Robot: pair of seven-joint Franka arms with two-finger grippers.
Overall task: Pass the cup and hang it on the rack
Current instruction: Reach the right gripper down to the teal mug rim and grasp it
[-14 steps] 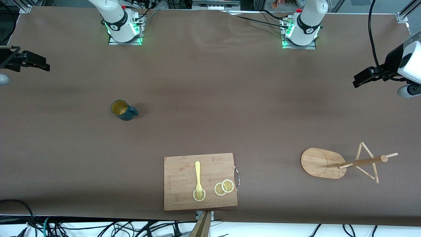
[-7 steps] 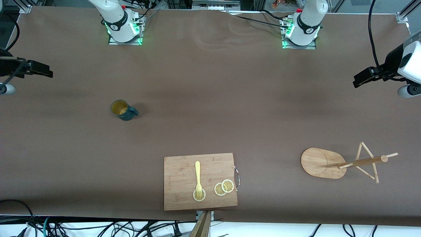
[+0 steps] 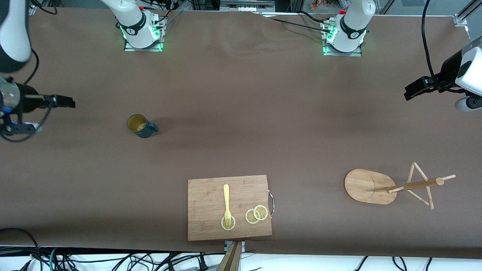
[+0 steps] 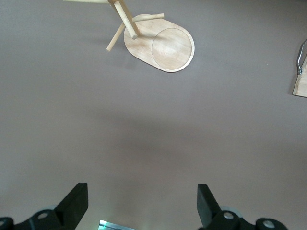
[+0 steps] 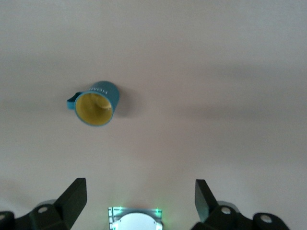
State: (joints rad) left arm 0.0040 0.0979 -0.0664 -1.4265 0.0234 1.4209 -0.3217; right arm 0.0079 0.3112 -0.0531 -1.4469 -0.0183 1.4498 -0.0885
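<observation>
Brown tabletop [image 3: 241,113], cup [image 3: 140,125], rack [image 3: 371,186]; right claw [image 3: 62,101] and left claw [image 3: 416,90] both released.

Teal cup [image 3: 142,127] — yellow inside; pale wooden rack [image 3: 371,186].

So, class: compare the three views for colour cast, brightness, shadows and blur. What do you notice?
Front view: even light, soft shadow beside the cup, the right arm's upper part smeared by motion. Right wrist view: washed out, the table pale, the cup brighter teal. Left wrist view: greyer, the rack sharp, a faint shadow band mid-frame.
</observation>
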